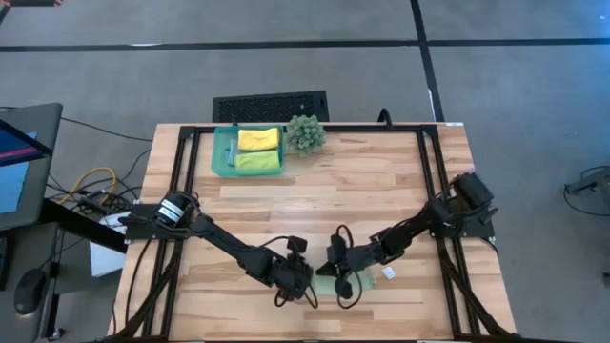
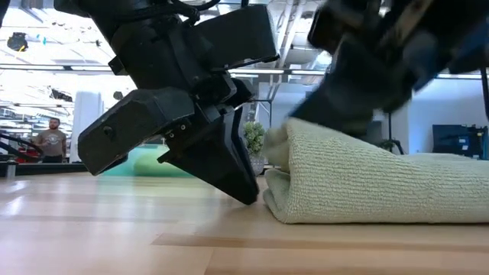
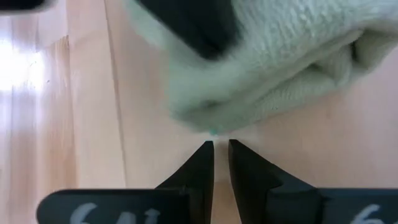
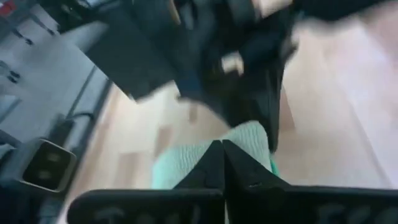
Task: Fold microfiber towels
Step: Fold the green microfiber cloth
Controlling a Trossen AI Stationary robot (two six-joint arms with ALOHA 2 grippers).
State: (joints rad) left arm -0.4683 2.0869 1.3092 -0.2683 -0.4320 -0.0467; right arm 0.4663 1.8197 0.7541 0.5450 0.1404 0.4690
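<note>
High view: both arms reach to the front middle of the wooden table. Left gripper and right gripper sit close together over a pale sage green towel, mostly hidden under them. At the back left, a teal tray holds a yellow towel and a lime green towel, both folded. A spiky green plant stands just beside the tray.

Low view: the sage towel lies folded on the table, thick rolled edge facing the left gripper, whose tip is down at the tabletop just beside that edge. The right gripper is blurred, above and on the towel's top. A person stands far back in the room.

Left wrist view: left gripper fingers are nearly together, a thin gap between, nothing in it; fingers empty. Towel lies just past the tips, folded layers visible.

Right wrist view: right gripper fingers pressed closed, tips over the towel. Cannot tell whether any cloth is pinched between them. The left arm's dark body looms just beyond, blurred.
</note>
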